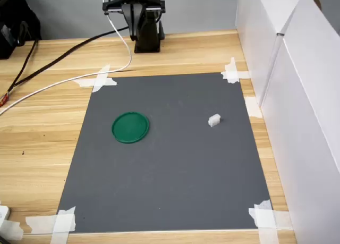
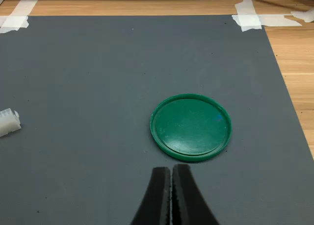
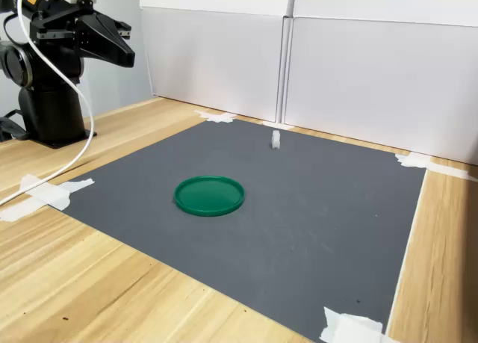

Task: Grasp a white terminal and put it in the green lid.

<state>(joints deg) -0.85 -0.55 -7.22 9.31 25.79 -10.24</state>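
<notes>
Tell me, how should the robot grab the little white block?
Probably from straight above, pinching two opposite side faces of the white terminal. It is small and blocky, standing alone on the grey mat apart from the green lid. The gripper, now shut, must open first.

We take this for a lab bench set up for robot trials. A dark grey mat (image 1: 170,159) is fixed at its corners to a light wooden table (image 1: 42,132) with strips of white tape (image 1: 101,80). Plain white panels (image 3: 358,66) wall off the table's edge, and at the far edge in the first exterior view stands the black arm base (image 1: 146,28) with black and white cables (image 1: 64,58) trailing across the wood.
</notes>
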